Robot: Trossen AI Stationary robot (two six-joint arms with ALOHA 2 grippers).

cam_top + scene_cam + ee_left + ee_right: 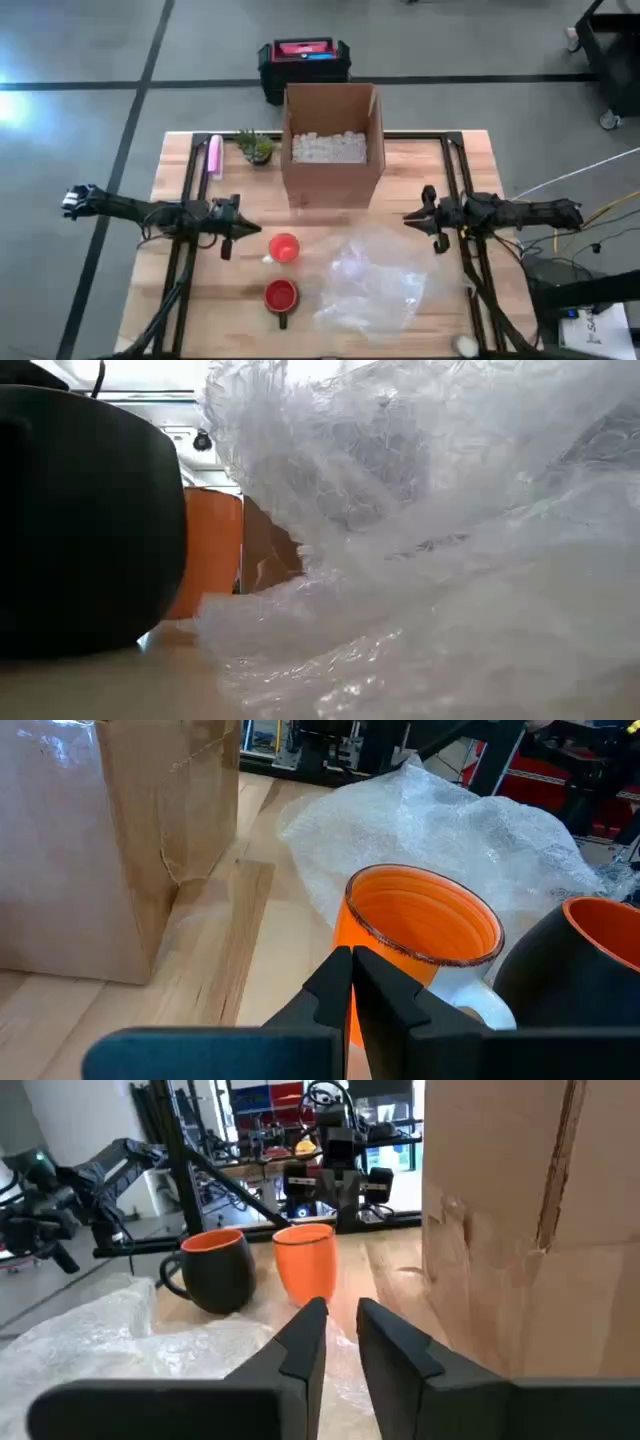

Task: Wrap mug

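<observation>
Items on table, by count: two mugs, one orange mug (pixel 284 247) and one dark mug (pixel 280 297) with an orange-red interior. One sheet of bubble wrap (pixel 375 280). One open cardboard box (pixel 333 140). One small potted plant (pixel 257 147). One pink tube-shaped item (pixel 214 156). Off the table: one black-and-red case (pixel 304 62).

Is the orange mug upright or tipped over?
Upright. The orange mug stands on its base with its open mouth facing up, and it looks empty inside.
</observation>
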